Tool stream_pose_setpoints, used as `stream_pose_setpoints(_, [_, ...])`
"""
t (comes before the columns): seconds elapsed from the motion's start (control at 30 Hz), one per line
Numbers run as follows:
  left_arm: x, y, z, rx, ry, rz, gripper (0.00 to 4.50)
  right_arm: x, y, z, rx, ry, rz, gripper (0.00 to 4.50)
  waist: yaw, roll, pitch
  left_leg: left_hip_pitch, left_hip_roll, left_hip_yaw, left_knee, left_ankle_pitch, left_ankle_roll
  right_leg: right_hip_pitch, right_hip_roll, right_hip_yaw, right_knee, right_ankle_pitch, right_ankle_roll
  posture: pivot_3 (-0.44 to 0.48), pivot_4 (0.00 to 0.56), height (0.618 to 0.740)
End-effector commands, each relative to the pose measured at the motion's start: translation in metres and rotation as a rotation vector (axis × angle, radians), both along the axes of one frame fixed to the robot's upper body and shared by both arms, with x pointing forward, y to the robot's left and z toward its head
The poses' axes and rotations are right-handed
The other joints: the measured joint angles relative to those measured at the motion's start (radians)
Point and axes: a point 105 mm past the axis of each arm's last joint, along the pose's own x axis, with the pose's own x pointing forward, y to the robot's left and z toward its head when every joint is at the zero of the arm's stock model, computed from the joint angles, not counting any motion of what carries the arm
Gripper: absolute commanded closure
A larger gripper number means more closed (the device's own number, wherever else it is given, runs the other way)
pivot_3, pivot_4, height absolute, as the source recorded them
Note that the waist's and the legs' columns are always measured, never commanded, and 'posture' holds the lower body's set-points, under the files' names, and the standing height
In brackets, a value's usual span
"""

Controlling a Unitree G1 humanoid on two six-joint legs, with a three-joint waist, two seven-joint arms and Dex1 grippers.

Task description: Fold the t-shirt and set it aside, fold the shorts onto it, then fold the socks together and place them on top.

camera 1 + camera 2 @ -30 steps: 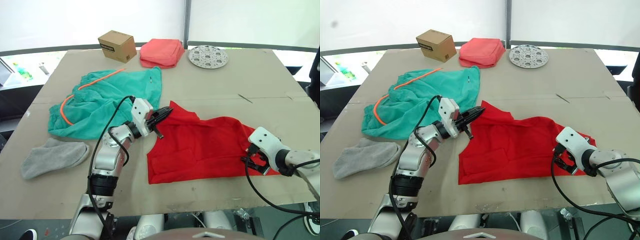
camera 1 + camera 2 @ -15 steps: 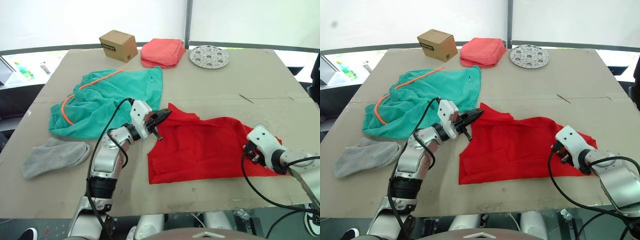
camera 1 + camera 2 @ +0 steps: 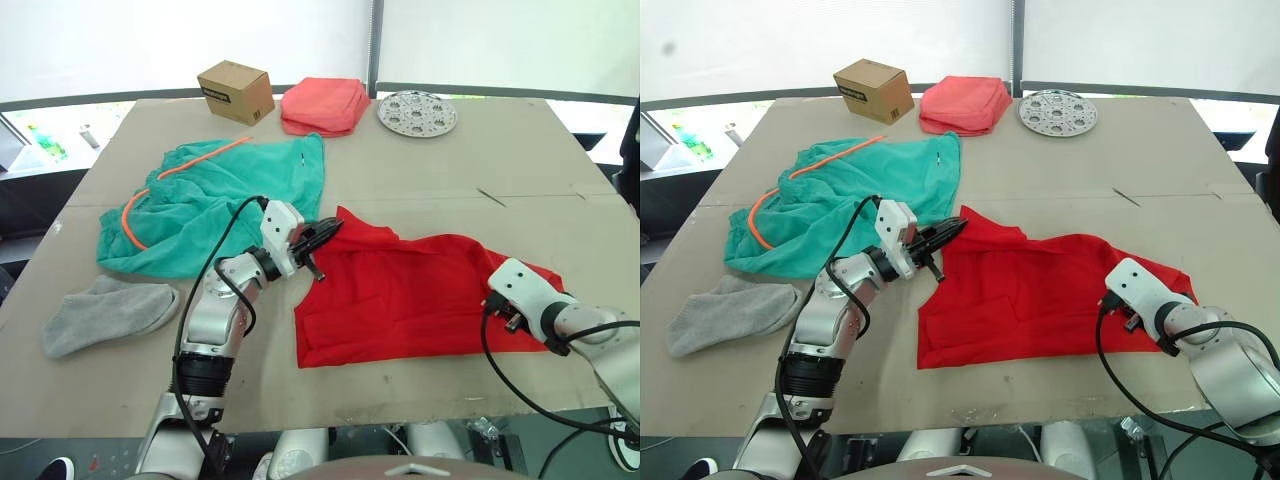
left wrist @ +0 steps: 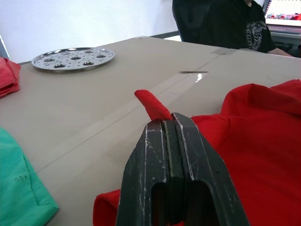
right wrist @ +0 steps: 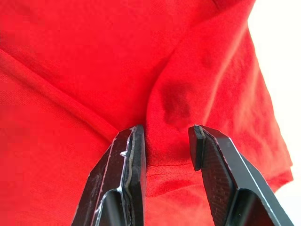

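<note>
since the earlier frame the right gripper (image 5: 167, 143) has shifted inward along the t-shirt (image 3: 410, 290) hem; its jaws are parted over a fabric ridge. left gripper (image 4: 162, 125) is clamped on the shirt's 10 o'clock corner. shorts (image 3: 215, 200) lie beyond, at 11 o'clock.
</note>
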Motion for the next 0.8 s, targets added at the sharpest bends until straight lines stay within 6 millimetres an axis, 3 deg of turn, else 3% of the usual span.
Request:
stream_pose_setpoints(0.03, [-0.002, 0.0, 0.015, -0.013, -0.058, -0.009, 4.5, 0.0, -0.006, 0.005, -0.042, -0.018, 0.001, 4.13, 0.0, 0.0, 0.0, 0.0, 0.0, 0.0, 0.0, 0.0, 0.0, 0.0, 0.0, 0.0, 0.0, 0.0, 0.0, 0.0, 0.15, 0.74])
stream_pose_setpoints(0.07, [-0.002, 0.0, 0.015, -0.013, -0.057, -0.009, 4.5, 0.001, -0.008, 0.005, -0.053, -0.018, 0.001, 4.46, 0.0, 0.0, 0.0, 0.0, 0.0, 0.0, 0.0, 0.0, 0.0, 0.0, 0.0, 0.0, 0.0, 0.0, 0.0, 0.0, 0.15, 0.74])
stream_pose_setpoints(0.27, [0.017, 0.015, 0.018, -0.058, -0.049, 0.101, 4.5, 0.016, -0.029, 0.036, -0.113, -0.082, -0.013, 4.46, -0.001, 0.0, 0.0, 0.0, 0.0, 0.0, 0.0, 0.0, 0.0, 0.0, 0.0, 0.0, 0.0, 0.0, 0.0, 0.0, 0.15, 0.74])
stream_pose_setpoints(0.47, [0.041, 0.026, 0.028, -0.177, 0.0, 0.199, 4.5, 0.052, -0.06, 0.07, -0.194, -0.161, -0.029, 4.46, -0.001, 0.0, 0.0, 0.0, 0.0, 0.001, 0.001, 0.0, 0.0, 0.0, 0.0, 0.0, 0.0, 0.0, 0.0, 0.0, 0.15, 0.74])
stream_pose_setpoints(0.67, [0.055, 0.024, 0.032, -0.19, 0.004, 0.237, 4.5, 0.091, -0.069, 0.075, -0.238, -0.196, -0.02, 4.46, -0.003, 0.0, 0.0, 0.0, 0.0, 0.001, 0.0, 0.0, 0.0, -0.001, 0.001, 0.0, 0.0, 0.0, 0.0, 0.0, 0.15, 0.74])
stream_pose_setpoints(0.8, [0.058, 0.01, 0.033, -0.139, -0.073, 0.24, 4.5, 0.131, -0.068, 0.069, -0.21, -0.248, -0.05, 4.46, -0.01, 0.0, 0.0, 0.0, -0.001, 0.003, 0.0, 0.0, 0.0, -0.001, 0.001, 0.001, 0.001, 0.0, 0.0, 0.0, 0.15, 0.74])
